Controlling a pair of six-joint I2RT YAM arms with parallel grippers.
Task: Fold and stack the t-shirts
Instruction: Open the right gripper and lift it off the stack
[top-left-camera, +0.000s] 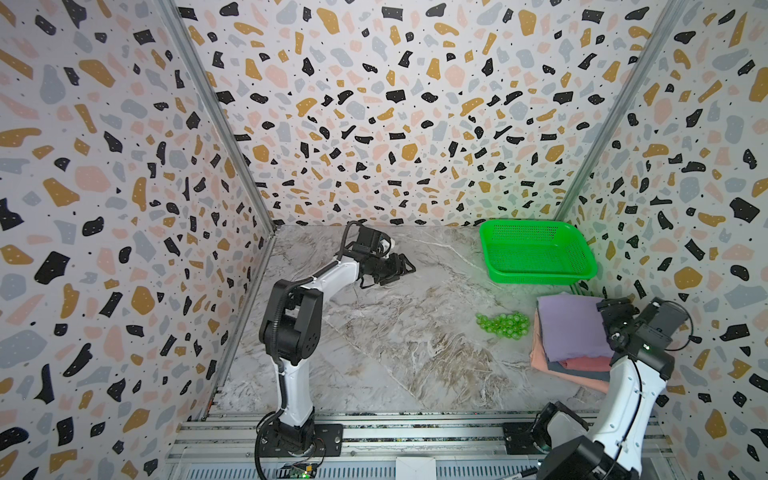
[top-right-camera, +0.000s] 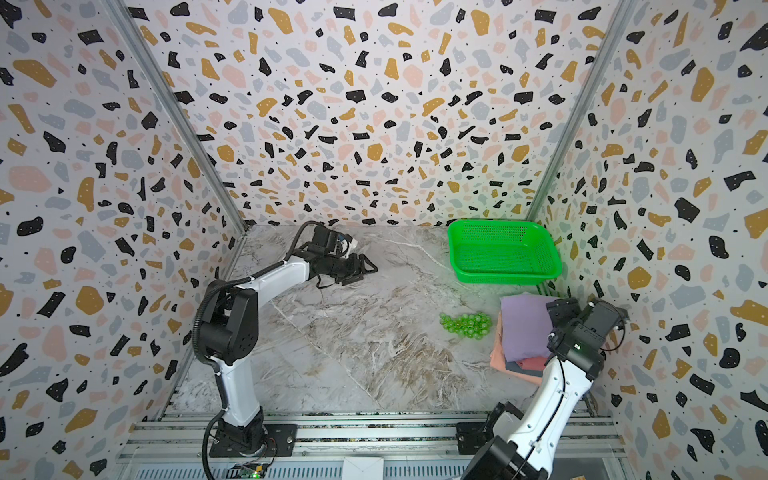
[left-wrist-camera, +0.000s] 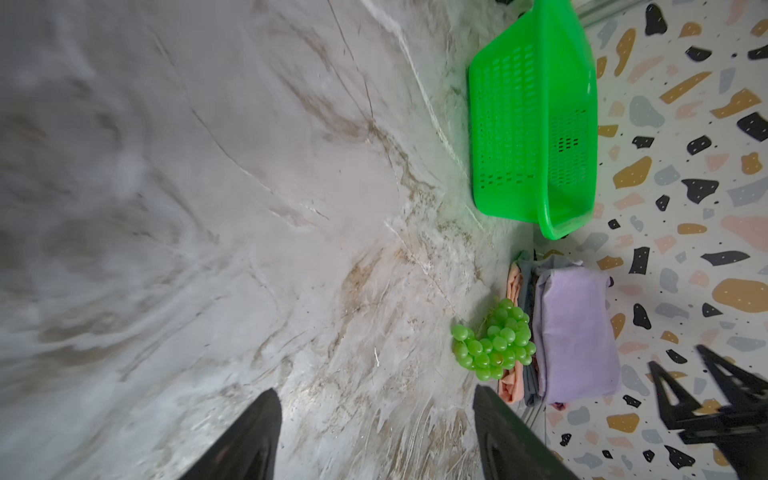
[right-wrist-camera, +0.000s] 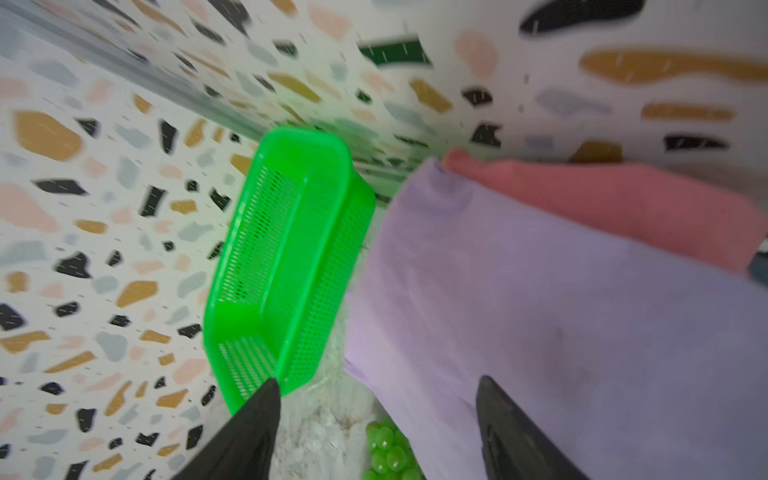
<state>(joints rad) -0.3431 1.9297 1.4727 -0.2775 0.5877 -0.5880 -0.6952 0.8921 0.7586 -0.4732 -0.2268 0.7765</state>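
The t-shirts (top-right-camera: 519, 345) sit stacked at the right side of the marble table (top-right-camera: 374, 357), the lavender shirt (top-right-camera: 524, 324) on top. The right gripper (top-right-camera: 559, 309) hovers over it. A cluster of green balls (top-right-camera: 465, 324) lies just left of the stack, with a green basket (top-right-camera: 509, 277) behind. The left gripper (top-right-camera: 365, 266) hangs near the back wall.

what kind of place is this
Probably a robot test cell, not a home: left arm and right arm bolted to metal rails, printed panels boxing in a marble-look table, staged t-shirts.
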